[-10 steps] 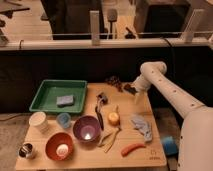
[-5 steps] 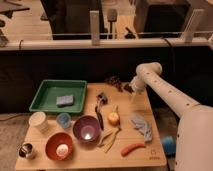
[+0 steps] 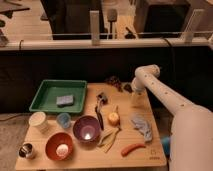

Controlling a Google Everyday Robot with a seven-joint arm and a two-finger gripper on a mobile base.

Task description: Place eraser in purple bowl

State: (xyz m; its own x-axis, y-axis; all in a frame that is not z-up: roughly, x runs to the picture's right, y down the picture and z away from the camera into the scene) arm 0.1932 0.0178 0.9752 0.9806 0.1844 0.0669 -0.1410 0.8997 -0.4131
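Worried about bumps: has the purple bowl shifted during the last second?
No. The purple bowl keeps its spot below the right corner of the green tray; the gripper is by the far edge of the table, away from it.

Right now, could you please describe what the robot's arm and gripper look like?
The arm is white: smooth, rounded links with bulbous joints, a row of dark dots visible. The gripper, over the far right of the table, looks pale too.

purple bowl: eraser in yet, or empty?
Empty: the purple bowl shows only a glossy highlight inside, no dark block. The pincer hangs over the table's back right edge, away from it.
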